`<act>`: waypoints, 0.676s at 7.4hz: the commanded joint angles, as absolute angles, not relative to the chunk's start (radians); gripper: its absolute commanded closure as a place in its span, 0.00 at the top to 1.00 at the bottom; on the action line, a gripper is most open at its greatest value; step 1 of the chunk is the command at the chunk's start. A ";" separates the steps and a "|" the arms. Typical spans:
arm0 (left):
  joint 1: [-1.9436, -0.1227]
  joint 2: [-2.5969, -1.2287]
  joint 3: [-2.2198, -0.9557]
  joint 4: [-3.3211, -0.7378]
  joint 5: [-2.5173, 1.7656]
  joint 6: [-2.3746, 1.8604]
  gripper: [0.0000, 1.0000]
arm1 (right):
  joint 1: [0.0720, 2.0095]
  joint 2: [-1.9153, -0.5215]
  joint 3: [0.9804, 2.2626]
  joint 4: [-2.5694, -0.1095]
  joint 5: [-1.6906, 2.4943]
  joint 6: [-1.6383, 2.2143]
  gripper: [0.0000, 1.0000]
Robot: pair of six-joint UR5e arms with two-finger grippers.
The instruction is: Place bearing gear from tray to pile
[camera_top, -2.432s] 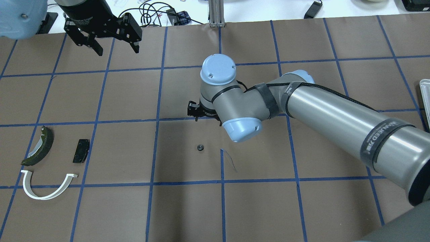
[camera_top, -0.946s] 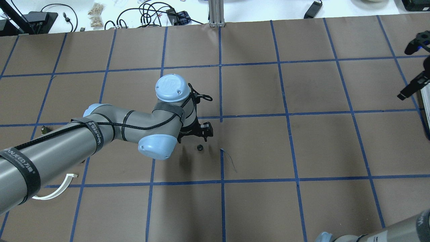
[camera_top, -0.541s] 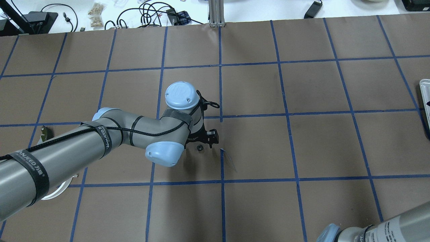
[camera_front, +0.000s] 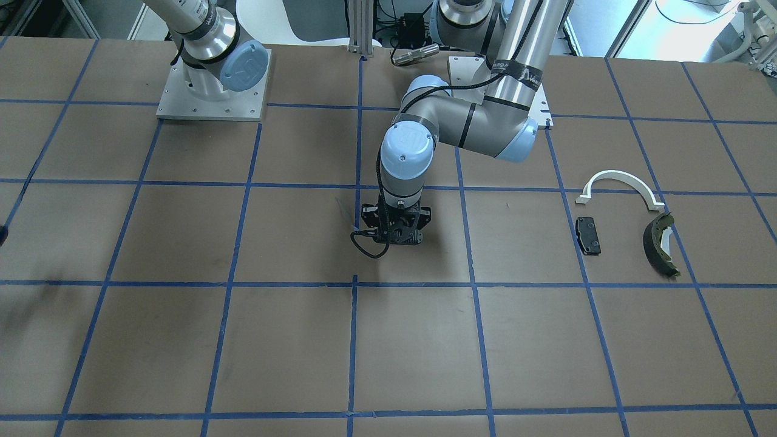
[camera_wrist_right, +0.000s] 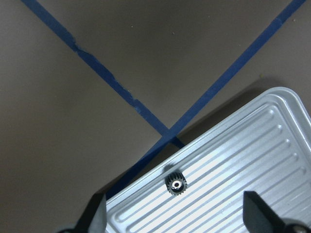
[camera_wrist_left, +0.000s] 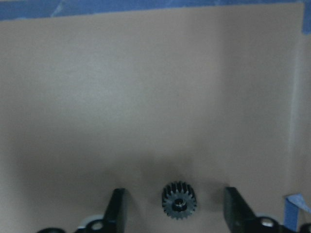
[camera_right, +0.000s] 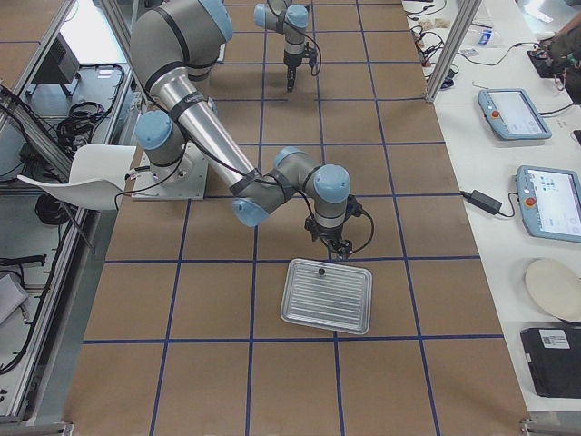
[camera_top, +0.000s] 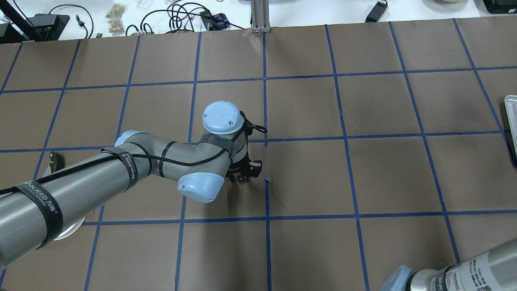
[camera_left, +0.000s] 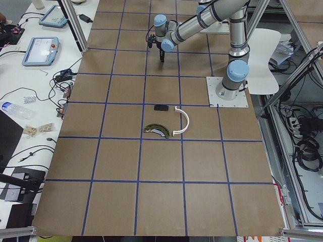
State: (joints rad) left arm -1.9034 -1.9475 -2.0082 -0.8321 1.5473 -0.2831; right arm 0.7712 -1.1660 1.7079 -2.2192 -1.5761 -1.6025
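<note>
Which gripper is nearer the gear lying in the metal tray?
Right. The right gripper hangs over the tray's edge, and its wrist view shows the gear between its open jaws. The left gripper is far off at mid-table, straddling another gear.

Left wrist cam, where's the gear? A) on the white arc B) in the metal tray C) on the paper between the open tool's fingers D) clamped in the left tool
C: gear lies on the brown paper, left tool open, fingers either side, clear of it.

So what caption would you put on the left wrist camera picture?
Left hand open, its two dark fingers straddling a small black toothed gear on the brown table covering.
</note>
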 commanded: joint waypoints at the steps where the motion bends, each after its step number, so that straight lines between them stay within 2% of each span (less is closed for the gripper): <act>1: -1.904 -1.937 -2.006 -0.830 1.548 -0.279 0.00 | 0.762 -1.149 1.707 -2.227 -1.572 -1.635 1.00; 5: -1.814 -1.867 -1.999 -0.894 1.562 -0.229 0.00 | 0.710 -1.080 1.706 -2.258 -1.565 -1.857 1.00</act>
State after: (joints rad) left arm -1.8591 -1.8913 -1.9979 -0.8571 1.5537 -0.2585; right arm 0.7249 -1.0958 1.7037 -2.2576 -1.5683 -1.7929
